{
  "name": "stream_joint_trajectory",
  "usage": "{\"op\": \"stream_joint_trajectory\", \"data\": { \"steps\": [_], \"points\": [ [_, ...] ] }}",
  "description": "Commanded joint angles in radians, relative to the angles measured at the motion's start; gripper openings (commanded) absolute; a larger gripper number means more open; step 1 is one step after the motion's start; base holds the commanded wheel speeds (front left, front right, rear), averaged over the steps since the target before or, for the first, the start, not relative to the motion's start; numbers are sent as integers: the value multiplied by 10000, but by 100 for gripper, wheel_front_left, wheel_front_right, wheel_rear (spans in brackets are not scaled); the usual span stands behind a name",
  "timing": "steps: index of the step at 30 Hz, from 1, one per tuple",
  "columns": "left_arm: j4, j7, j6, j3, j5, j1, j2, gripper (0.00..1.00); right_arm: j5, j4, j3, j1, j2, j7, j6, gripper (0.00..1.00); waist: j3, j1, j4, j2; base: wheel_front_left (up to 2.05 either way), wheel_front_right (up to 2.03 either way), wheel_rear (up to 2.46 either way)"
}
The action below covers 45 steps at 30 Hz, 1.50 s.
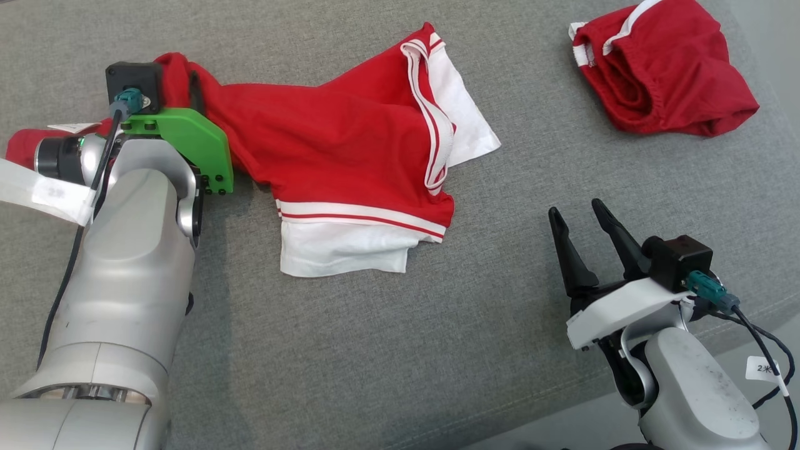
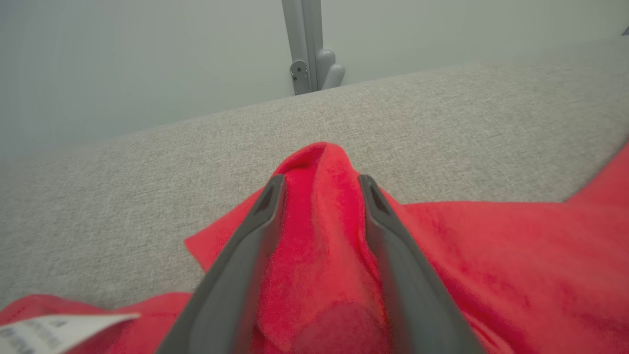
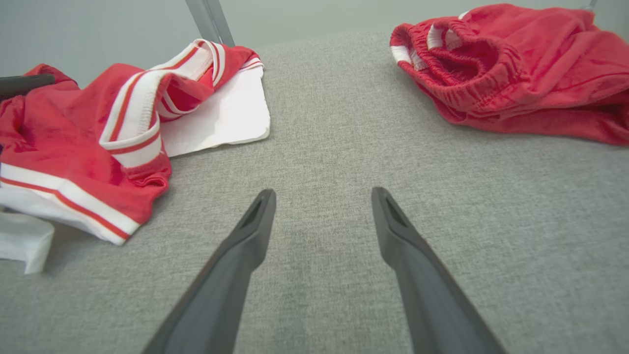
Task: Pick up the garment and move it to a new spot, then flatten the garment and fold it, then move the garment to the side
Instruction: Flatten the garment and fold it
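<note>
Left fingers [image 2: 268, 206] closing on a soft fold of the garment [image 1: 350, 144], rumpled red with white stripy edges, left of middle on rough grey cloth [image 1: 437, 350], right fingers [image 3: 255, 221] apart above bare grey, another red heap [image 1: 669, 69] far right.

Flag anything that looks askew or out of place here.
The shirt lies rumpled, short white sleeves beside its striped collar, one end bunched between the left fingers. Another red garment sits crumpled at the far right.
</note>
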Motion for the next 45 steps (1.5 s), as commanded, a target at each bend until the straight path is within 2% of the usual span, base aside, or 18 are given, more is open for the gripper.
{"op": "stream_joint_trajectory", "data": {
  "steps": [1,7,11,15,17,22,24,28,31,32,33,34,35,36,40,45],
  "points": [
    [56,-41,-48,3,-56,-28,-9,0,-36,-8,24,-95,-53,-22,-8,100,-28,-1,40,0,0,0,0],
    [11,-553,-182,-21,-201,49,-70,0,-54,4,-5,5,-137,-22,-8,100,-252,-1,220,0,0,0,0],
    [-543,-797,-173,37,-360,442,-230,0,-60,36,-212,311,-202,-22,-8,100,-697,-1,660,0,0,0,0],
    [-2133,-816,-153,254,-699,1310,-374,0,-44,39,-420,620,-272,-22,-8,100,-1311,-1,1319,0,0,0,0],
    [-3238,-818,-61,490,-848,2056,-392,0,-71,37,-529,776,-301,-24,-8,100,-1630,-1,1700,0,0,0,0],
    [-5769,-814,-143,842,-1260,4230,-448,0,-137,64,-643,1098,-264,-24,-8,100,-2282,-1,2504,0,0,0,0],
    [-6690,-814,-152,736,-1458,5123,-454,0,-175,56,-669,1180,-245,-22,-8,100,-2449,-1,2759,0,0,0,0],
    [-8107,-814,164,497,-2372,7041,-448,0,-193,148,-669,1318,-242,-22,-8,100,-2679,-1,3098,0,0,0,0],
    [-8422,-814,340,399,-2820,7950,-453,0,-204,190,-649,1343,-261,-22,-8,100,-2744,-1,3200,0,0,0,0],
    [-8464,-814,392,272,-2764,8340,-452,15,-201,218,-635,1377,-273,-22,-8,100,-2772,-1,3240,0,0,0,0],
    [-8312,-813,390,123,-2954,8751,-454,38,-206,242,-608,1406,-282,-22,-8,100,-2797,-1,3263,0,0,0,0],
    [-8177,-813,383,-3,-3162,9058,-454,52,-199,261,-600,1423,-299,-22,-8,100,-2819,-1,3279,0,0,0,0],
    [-7992,-816,362,-200,-3181,9281,-453,97,-187,279,-599,1436,-316,-22,-8,100,-2852,-1,3299,0,0,0,0],
    [-7774,-814,333,-345,-3302,9483,-453,100,-177,292,-587,1441,-326,-22,-8,100,-2875,-1,3304,0,0,0,0],
    [-7393,-815,419,-758,-3528,9810,-445,100,-137,260,-555,1396,-401,-22,-8,100,-2924,-1,3434,0,0,0,0],
    [-7670,-817,409,-316,-3318,9106,-447,100,-128,216,-396,1143,-419,-22,-8,100,-2804,-1,3548,0,0,0,0]
  ]
}}
